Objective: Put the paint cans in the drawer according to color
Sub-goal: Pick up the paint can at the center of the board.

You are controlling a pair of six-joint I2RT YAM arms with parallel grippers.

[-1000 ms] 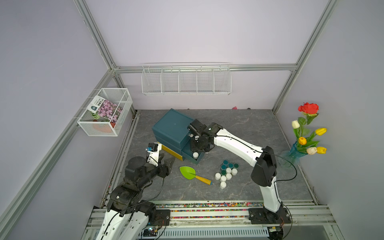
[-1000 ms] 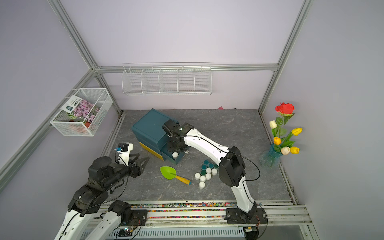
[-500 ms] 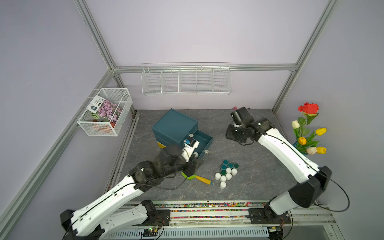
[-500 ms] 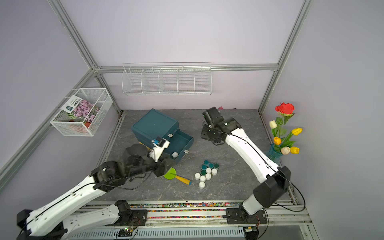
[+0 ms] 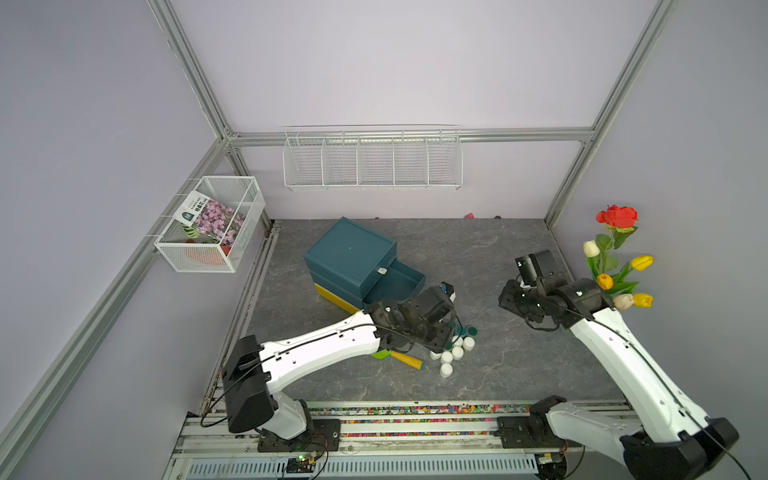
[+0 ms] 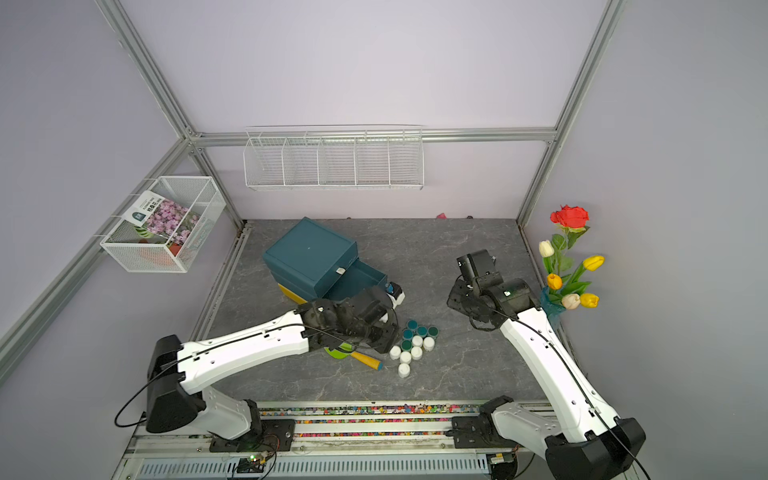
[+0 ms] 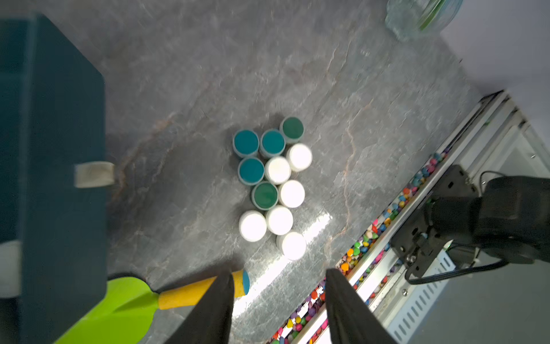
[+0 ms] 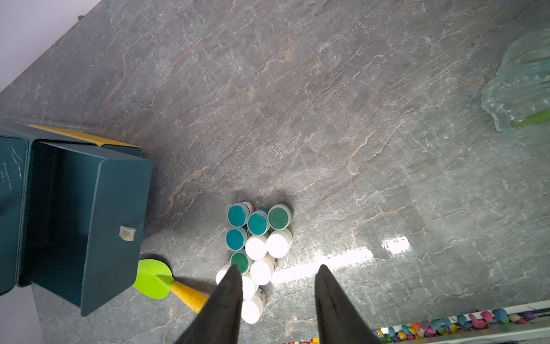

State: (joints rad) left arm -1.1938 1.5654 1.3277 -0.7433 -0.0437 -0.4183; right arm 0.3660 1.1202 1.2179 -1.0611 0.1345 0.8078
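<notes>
Left gripper (image 7: 279,271), right gripper (image 8: 278,266): parted, empty

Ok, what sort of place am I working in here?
Probably a purpose-built robot test cell rather than a real workshop: an aluminium frame encloses it, a mounting rail runs along the front, and the flowers and wire basket look like props.

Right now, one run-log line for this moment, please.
left gripper: open, empty | right gripper: open, empty | paint cans: clustered on table | drawer: open
</notes>
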